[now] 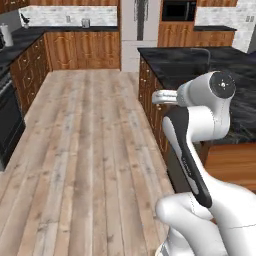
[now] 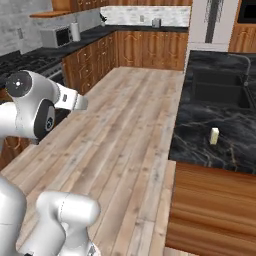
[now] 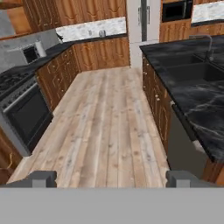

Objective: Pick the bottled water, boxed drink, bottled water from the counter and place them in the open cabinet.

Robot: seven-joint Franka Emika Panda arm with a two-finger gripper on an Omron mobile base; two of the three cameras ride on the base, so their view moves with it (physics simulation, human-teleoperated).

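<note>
Your gripper [image 3: 112, 178] was spread wide with nothing between its fingertips [image 3: 41, 178], which stood far apart at the bottom of the hand view, hanging over the plank floor [image 3: 105, 127] of the aisle. You had the arm [image 1: 200, 130] folded high beside the counter [image 2: 220, 120], the hand pointing down the kitchen toward the fridge [image 3: 143, 22].

The boxed drink [image 2: 214, 135] stood upright on the counter, near its front edge and well apart from the gripper. Behind it the sink [image 2: 220, 90] was sunk in the black marble, with the curved faucet [image 2: 245, 67] at its right side; you could see nothing lying in the basin.

Across the aisle stood the oven [image 3: 28, 118] and, on the far worktop, a microwave [image 2: 56, 36] with a pale canister [image 2: 75, 31] just beside it. Any label on the boxed drink was too small for you to read
</note>
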